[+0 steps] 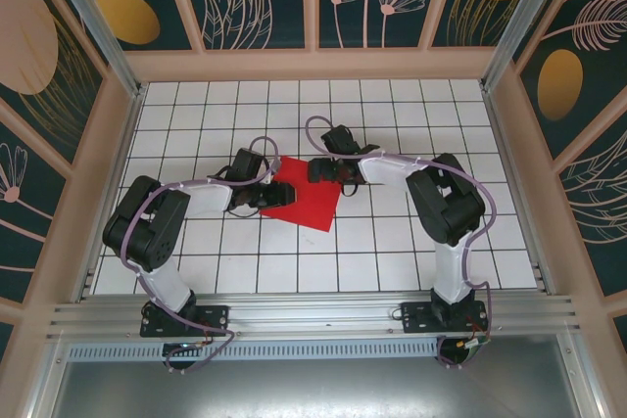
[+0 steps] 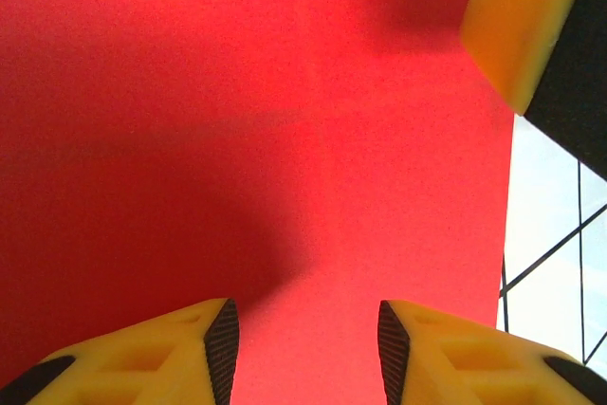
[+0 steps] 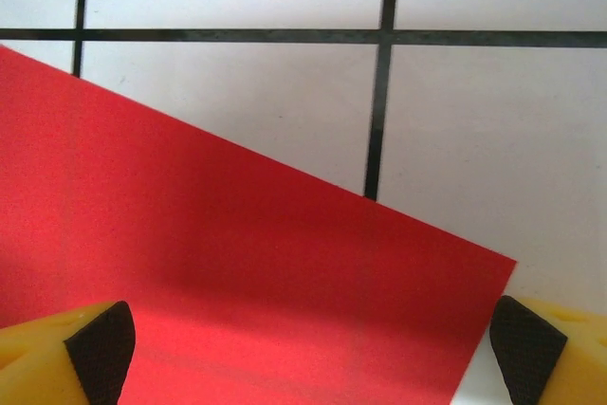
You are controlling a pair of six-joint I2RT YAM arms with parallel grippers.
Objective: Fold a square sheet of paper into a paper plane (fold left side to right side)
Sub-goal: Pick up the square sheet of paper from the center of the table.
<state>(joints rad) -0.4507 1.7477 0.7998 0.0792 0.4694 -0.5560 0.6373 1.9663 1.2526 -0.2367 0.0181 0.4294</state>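
Paper: The square sheet of paper [image 1: 309, 205] is bright red. It lies on the white table [image 1: 411, 242], near the middle, between the two arms.
How it sits: It is crooked to the black lines on the table. One corner points at the far wall and one points at the near edge.
Shape: The sheet looks flat all over. It is not yet folded.
Left gripper: The left gripper [image 1: 257, 199] is low over the left side of the paper.
Left fingers: From the left wrist, its two yellow fingers [image 2: 142, 362] have black pads and stand partly apart. Red paper shows in the gap between them. They pinch nothing. I cannot tell if they touch the sheet.
Right gripper: The right gripper [image 1: 333, 176] is low at the far right edge of the paper.
Right fingers: From the right wrist, its fingers are spread wide, one at each bottom corner of the view. A corner of the paper lies between them, and its tip is just beside the finger on the right. They hold nothing.
Across the sheet: From the left wrist, one yellow and black finger of the right gripper shows at the far edge of the paper.
Shadow: A big dark shadow [image 2: 142, 215] lies on the red sheet under the left gripper.
Arms: Both arms bend with their elbows out to the sides.
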